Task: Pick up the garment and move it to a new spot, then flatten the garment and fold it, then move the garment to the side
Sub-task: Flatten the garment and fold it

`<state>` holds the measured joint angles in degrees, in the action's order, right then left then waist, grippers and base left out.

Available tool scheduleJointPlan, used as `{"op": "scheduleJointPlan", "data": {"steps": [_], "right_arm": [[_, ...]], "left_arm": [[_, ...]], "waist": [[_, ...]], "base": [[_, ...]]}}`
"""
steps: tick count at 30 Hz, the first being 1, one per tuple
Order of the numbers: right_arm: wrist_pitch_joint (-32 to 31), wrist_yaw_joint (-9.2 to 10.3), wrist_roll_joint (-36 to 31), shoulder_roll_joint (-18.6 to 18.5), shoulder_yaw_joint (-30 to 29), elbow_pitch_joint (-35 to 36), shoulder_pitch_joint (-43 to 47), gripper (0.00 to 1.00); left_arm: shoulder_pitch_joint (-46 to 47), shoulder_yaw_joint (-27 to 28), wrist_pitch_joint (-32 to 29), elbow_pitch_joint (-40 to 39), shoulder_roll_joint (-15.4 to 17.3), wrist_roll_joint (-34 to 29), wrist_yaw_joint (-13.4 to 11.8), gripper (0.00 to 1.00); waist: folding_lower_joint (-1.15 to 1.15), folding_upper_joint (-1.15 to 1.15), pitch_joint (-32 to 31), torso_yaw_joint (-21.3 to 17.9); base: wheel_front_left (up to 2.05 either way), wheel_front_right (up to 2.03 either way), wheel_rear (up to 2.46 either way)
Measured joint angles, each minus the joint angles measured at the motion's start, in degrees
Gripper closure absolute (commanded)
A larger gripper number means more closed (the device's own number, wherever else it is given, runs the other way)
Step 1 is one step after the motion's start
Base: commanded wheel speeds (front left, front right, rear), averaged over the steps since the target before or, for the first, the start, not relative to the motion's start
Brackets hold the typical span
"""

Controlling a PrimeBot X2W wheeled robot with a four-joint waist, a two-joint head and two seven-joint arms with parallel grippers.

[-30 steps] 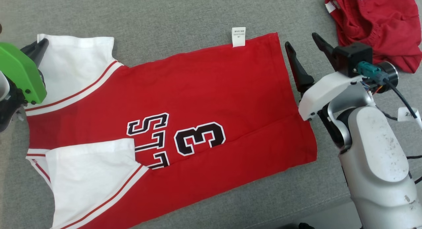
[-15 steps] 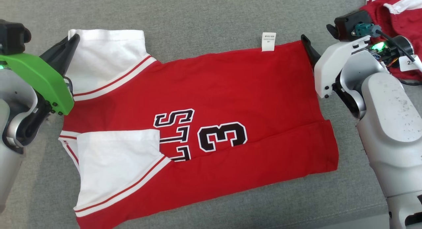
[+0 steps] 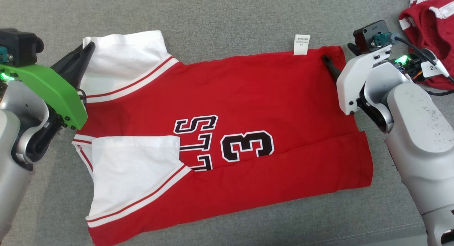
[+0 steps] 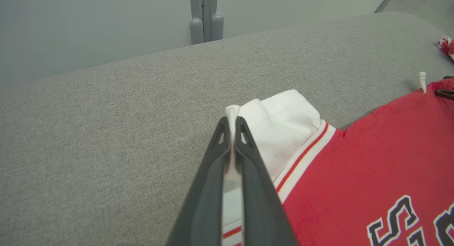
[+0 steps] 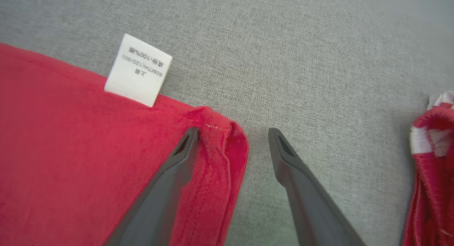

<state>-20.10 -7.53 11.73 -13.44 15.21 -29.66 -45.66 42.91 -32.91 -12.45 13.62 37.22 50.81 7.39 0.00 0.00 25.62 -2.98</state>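
While garment (image 3: 248,107) lies on grey fabric (image 3: 220,15) | left fingers (image 4: 209,189) pinch sleeve (image 4: 283,132) | right fingers (image 5: 166,189) wide

Left fingers (image 4: 209,189) together, right fingers (image 5: 166,189) apart

Shorts (image 3: 432,26): red, crumpled, white band, far right corner.
Surface (image 3: 220,12): grey woven fabric, left to right.
Post (image 4: 206,19): grey, beyond far edge.

garment (image 3: 269,97): matt red cloth | surface (image 3: 227,12): coarse grey weave | tag (image 5: 138,70): smooth
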Motion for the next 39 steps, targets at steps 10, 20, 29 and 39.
{"op": "scheduleJointPlan", "data": {"steps": [10,20,29,39], "right_arm": [[0.42,0.00,4.14,-1.01,3.59,-2.22,-1.14,0.93],[6.88,0.00,5.55,-1.82,5.57,-5.36,-2.01,1.00],[15.16,0.00,7.34,-3.10,7.51,-4.06,2.55,1.00],[20.62,0.00,7.04,-4.98,5.46,0.89,13.95,1.00]], "left_arm": [[0.40,-1.00,0.90,0.89,-0.08,0.01,0.00,1.00],[0.26,-2.10,3.99,1.55,-0.11,0.64,0.00,1.00],[-8.60,-1.90,10.46,-3.92,1.37,2.22,-0.48,1.00],[-26.05,-1.34,17.17,-14.37,3.20,4.20,-6.58,1.00]], "waist": [[0.00,0.00,-0.14,0.13],[0.00,0.00,-1.98,0.31],[0.00,0.00,-6.05,0.45],[0.00,0.00,-11.16,1.23]], "base": [[0.00,0.00,0.00],[0.00,0.00,0.00],[0.00,0.00,0.00],[0.00,0.00,0.00]]}}
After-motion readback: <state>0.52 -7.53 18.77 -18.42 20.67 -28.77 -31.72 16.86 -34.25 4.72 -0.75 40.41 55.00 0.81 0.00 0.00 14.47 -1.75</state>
